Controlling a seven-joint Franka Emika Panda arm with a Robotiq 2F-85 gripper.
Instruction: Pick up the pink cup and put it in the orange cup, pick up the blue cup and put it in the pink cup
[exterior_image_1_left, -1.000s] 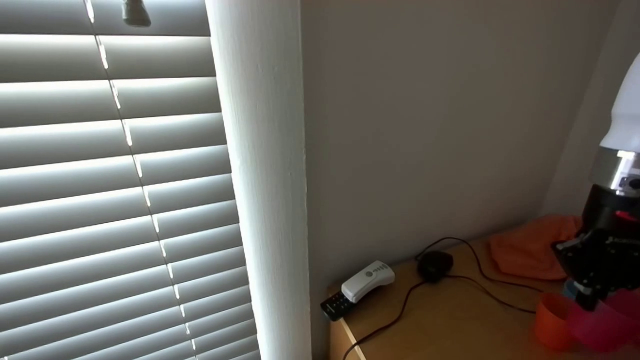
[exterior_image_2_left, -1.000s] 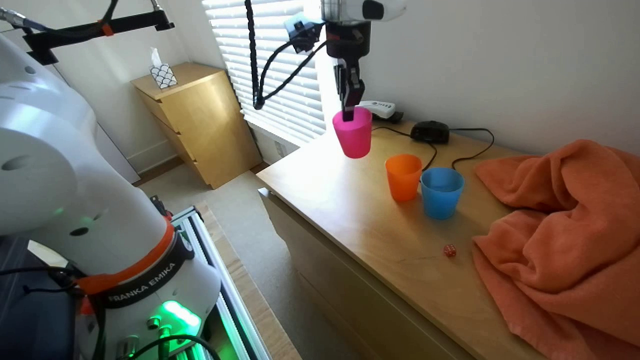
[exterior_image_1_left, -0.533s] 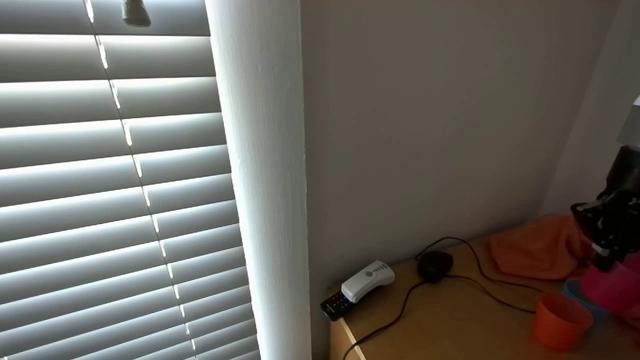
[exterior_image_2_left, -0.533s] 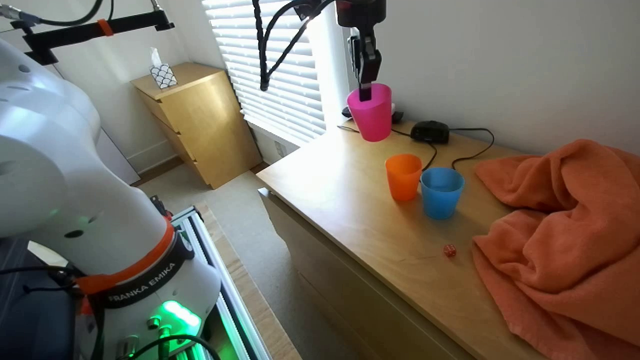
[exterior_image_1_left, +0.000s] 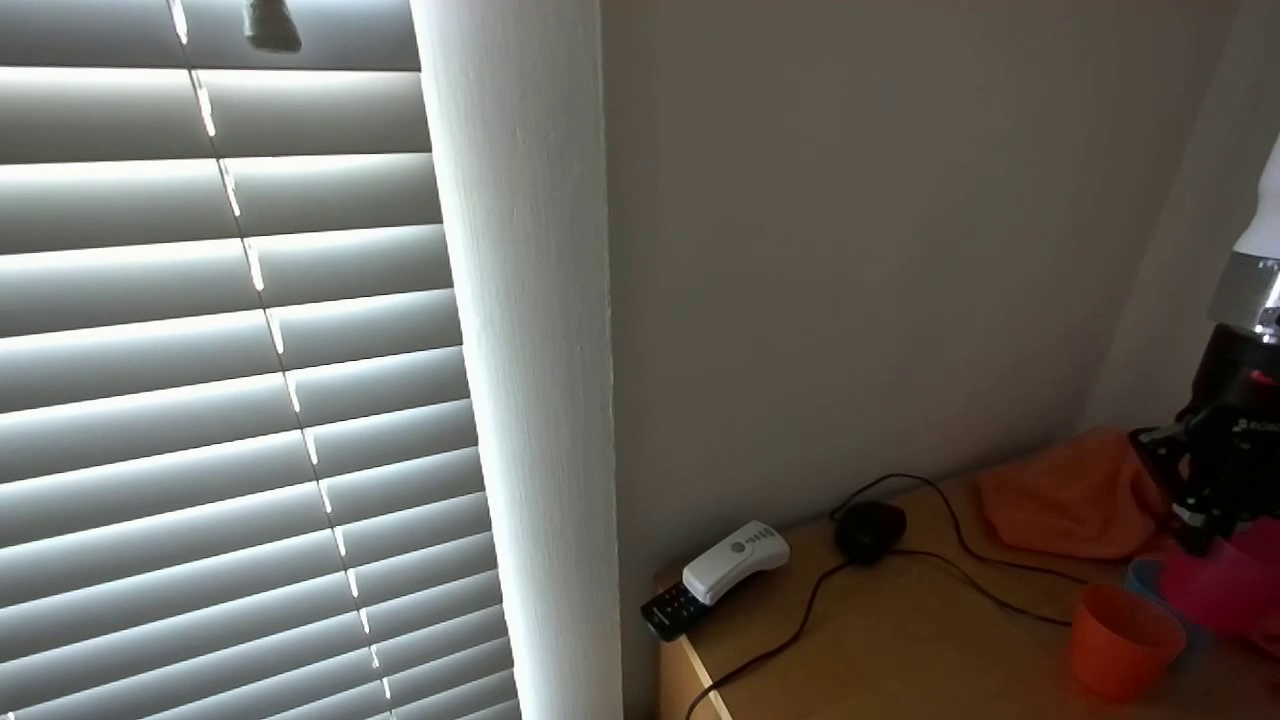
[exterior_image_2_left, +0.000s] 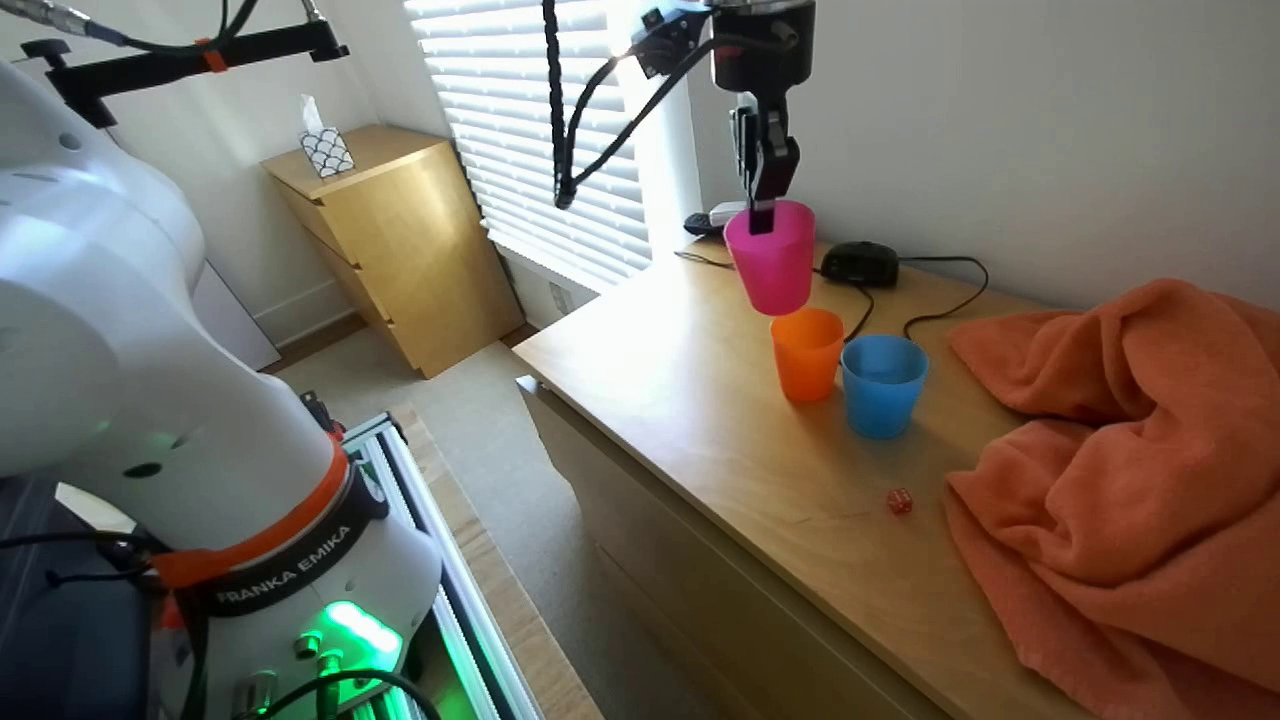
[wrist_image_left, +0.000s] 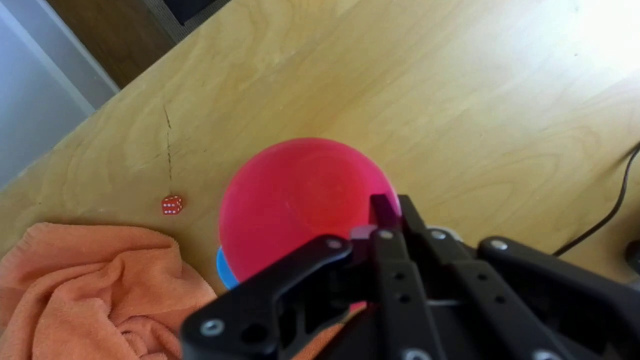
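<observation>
Pink tapered plastic cup (exterior_image_2_left: 775, 262): aloft, nearly upright, mouth up. Black two-finger gripper (wrist_image_left: 396, 212) clamped across its rim, one finger inside, one outside, presumably leaving base free for nesting. Orange tapered plastic cup (exterior_image_2_left: 806, 358) lower, mouth up on pale wooden dresser top (exterior_image_2_left: 660, 360), seemingly to receive it. Blue tapered plastic cup (exterior_image_2_left: 884, 390) just beside, probably for last.

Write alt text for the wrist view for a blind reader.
A black claw pinches the wall of a pink cup, seen from above into its open mouth. A sliver of blue cup shows past its lower left edge. On the wooden surface, a red die and rumpled orange cloth lie to the left, a black cord to the right.
</observation>
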